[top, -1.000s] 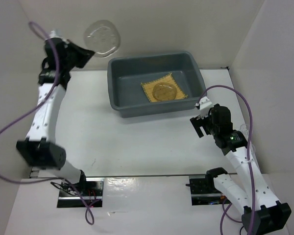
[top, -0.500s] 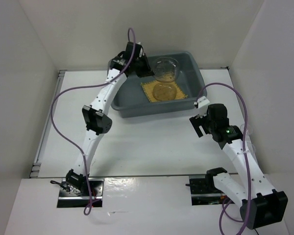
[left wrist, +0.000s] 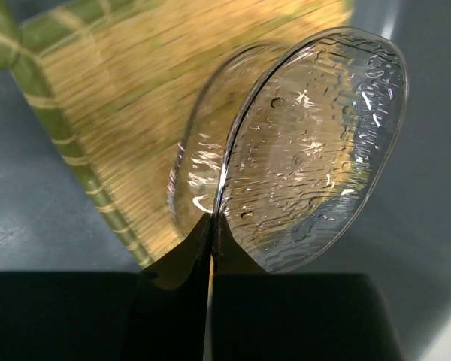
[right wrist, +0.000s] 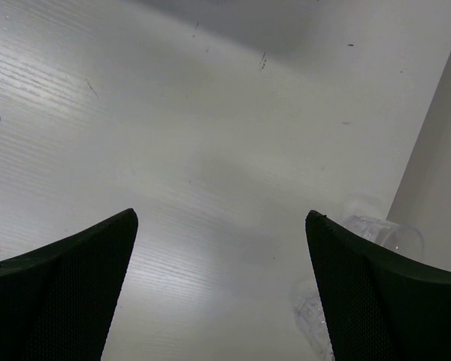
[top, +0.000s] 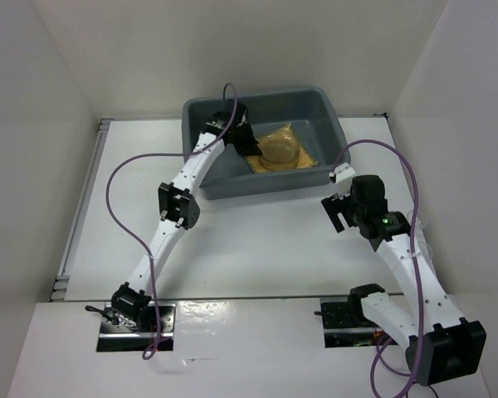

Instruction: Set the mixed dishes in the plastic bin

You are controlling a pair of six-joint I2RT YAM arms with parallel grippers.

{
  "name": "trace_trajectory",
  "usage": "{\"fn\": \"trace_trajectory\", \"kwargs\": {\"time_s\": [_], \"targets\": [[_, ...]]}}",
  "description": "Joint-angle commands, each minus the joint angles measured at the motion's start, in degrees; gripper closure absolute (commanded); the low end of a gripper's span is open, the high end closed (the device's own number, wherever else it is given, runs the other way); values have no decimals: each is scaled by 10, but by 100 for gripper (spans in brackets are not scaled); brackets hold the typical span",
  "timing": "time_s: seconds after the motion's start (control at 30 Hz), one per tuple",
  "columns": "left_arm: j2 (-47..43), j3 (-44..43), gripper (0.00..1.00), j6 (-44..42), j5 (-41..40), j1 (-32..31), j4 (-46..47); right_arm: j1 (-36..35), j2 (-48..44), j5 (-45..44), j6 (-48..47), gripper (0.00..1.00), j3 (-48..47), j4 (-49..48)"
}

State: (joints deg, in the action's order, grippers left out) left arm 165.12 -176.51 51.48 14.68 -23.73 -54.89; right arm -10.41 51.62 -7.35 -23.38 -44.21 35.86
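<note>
The dark grey plastic bin (top: 257, 184) stands at the back of the table. A yellow-tan woven mat (top: 305, 146) lies flat on its floor. My left gripper (top: 252, 147) reaches down into the bin and is shut on the rim of a clear textured glass dish (left wrist: 316, 143). The dish hangs tilted just over the mat (left wrist: 128, 83). A brownish round plate (top: 278, 152) shows on the mat under the dish. My right gripper (top: 339, 213) hovers open over bare table to the right of the bin. A small clear cup (right wrist: 383, 235) lies by the right wall.
White walls enclose the table on the left, back and right. Another clear glass piece (right wrist: 313, 317) lies on the table near my right gripper's (right wrist: 220, 218) right finger. A purple cable loops from each arm.
My left arm swung from high at the far left across to the bin and lowered the clear dish down over the mat. My right arm barely moved.
</note>
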Motion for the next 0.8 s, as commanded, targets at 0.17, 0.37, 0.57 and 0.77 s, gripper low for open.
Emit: {"fn": "trace_trajectory", "kwargs": {"time_s": [0.17,0.37,0.57,0.77], "targets": [[23,-28,91,13,-12,-7,-49,4,1,-6,10,3,-6,-13],[-4,-28,39,8,-16,-7,-63,4,1,-6,10,3,-6,-13],[-87,-28,0,-23,-39,-2,-81,21,11,-17,20,3,-6,-18],[-182,-28,0,-88,-121,-24,-173,62,1,-35,32,16,-6,-24]]}}
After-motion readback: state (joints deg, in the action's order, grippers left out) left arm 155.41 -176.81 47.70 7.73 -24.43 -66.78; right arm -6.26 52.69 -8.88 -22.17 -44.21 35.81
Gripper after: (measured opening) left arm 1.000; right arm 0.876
